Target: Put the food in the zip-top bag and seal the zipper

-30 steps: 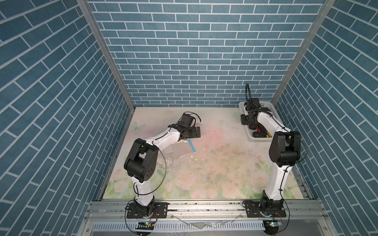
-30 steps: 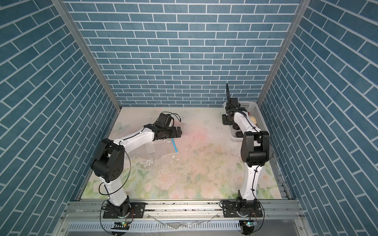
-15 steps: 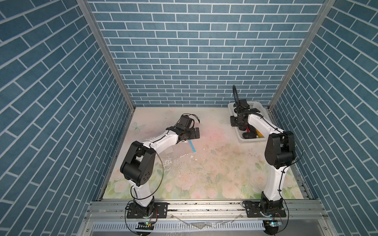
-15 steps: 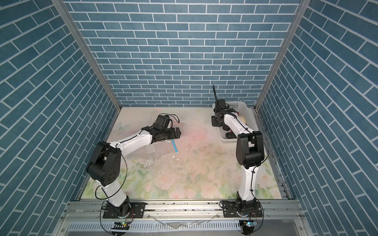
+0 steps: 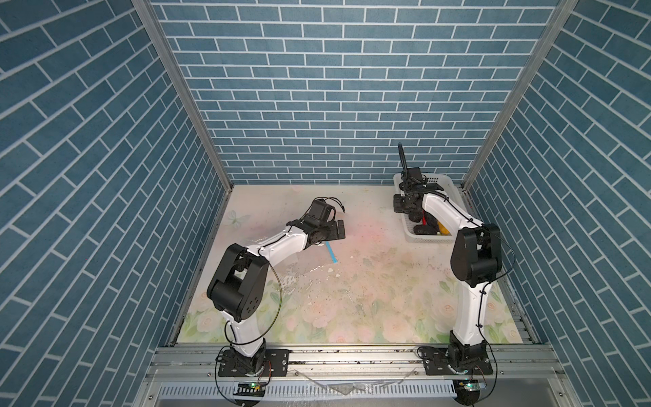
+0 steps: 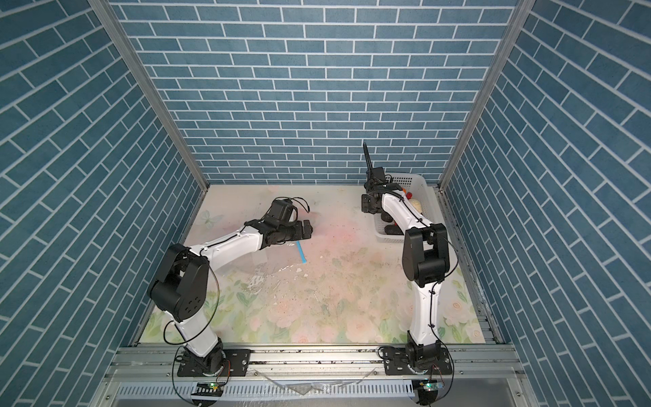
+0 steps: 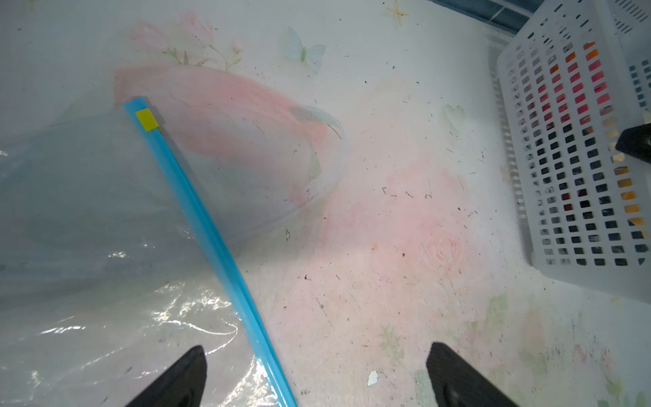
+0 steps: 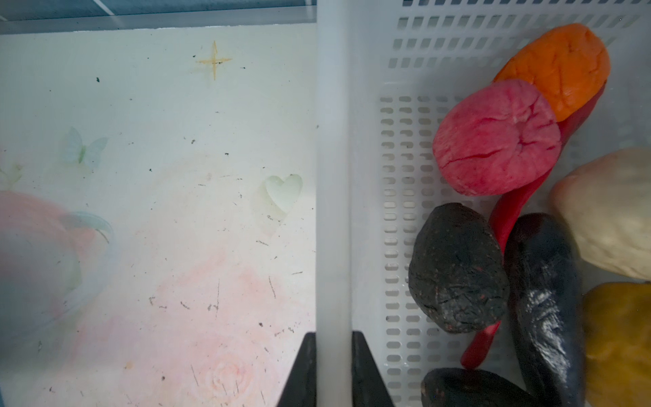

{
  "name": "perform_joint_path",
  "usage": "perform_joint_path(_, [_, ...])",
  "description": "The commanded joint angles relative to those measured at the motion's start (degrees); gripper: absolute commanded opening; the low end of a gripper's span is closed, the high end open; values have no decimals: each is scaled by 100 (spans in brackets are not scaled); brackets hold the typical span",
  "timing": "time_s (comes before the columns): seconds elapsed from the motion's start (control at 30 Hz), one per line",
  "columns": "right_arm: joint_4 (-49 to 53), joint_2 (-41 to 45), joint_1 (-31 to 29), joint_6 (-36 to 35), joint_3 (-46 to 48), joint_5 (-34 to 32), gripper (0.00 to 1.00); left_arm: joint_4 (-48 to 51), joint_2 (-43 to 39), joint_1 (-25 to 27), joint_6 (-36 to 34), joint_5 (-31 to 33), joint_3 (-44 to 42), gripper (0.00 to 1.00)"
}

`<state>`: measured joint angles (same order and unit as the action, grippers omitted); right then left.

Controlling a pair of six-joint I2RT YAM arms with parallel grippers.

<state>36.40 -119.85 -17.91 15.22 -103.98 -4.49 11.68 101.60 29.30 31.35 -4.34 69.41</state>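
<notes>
Right gripper [image 8: 334, 347] clamped on the left wall of the white basket [image 8: 334, 141], one finger inside, one outside. The basket sits far right on the table [image 5: 370, 282].

Food in it:
- pink lump [image 8: 493, 141]
- orange lump [image 8: 560, 67]
- black lump [image 8: 454, 267]
- red chili [image 8: 507, 218]
- eggplant [image 8: 546, 299]
- cream lump [image 8: 609, 211]
- yellow-brown lump [image 8: 620, 334] (cut off at the view's edge)

Zip-top bag [image 7: 88, 211] lies flat, left of centre. Its zipper [image 7: 211, 239] is along the right edge, with the yellow slider tab [image 7: 147, 119] at one end.

Left gripper [image 7: 317, 347] hangs above the zipper, fingers wide apart.
</notes>
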Motion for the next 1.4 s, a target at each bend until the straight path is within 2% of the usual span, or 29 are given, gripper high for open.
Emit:
perform_joint_path(0.0, [-139, -142, -19, 209, -217, -19, 6, 7, -256, 42, -1, 63, -148, 99])
perform_joint_path(0.13, [-160, -119, -22, 201, -131, 78, 11, 31, -395, 41, -106, 50, -272, 99])
perform_joint_path(0.27, [0, 67, -24, 24, -206, 114, 30, 446, -545, 32, -212, 156, -255, 99])
perform_joint_path(0.37, [54, 319, -19, -161, -204, 250, 40, 567, -700, 3, -238, 259, -431, 99])
perform_joint_path(0.53, [-187, 795, -119, -146, 350, 902, 41, 769, -945, -322, -160, 126, -865, 99])
perform_joint_path(0.67, [-505, 1135, -306, -238, 983, 1940, 41, 610, -1201, -631, 112, 68, -1396, 99])
perform_joint_path(0.83, [-716, 1283, -731, -161, 1347, 2554, 41, 373, -1335, -829, 371, -58, -1817, 99])
perform_joint_path(0.93, [-897, 1112, -1113, -130, 1386, 2857, 40, 362, -1346, -989, 481, -16, -1882, 99])
perform_joint_path(1.07, [-1022, 612, -1511, -190, 1077, 3125, 40, 227, -1244, -1306, 591, -283, -1799, 99])
perform_joint_path(1.2, [-1573, 230, -1733, 70, 1064, 3334, 40, -295, -1159, -1335, 757, -449, -1711, 99])
perform_joint_path(1.33, [-2022, -133, -1869, 304, 1030, 3408, 38, -717, -635, -1330, 945, -720, -1334, 94])
perform_joint_path(1.37, [-2136, -212, -1889, 383, 1044, 3418, 37, -762, -476, -1331, 966, -825, -1211, 87])
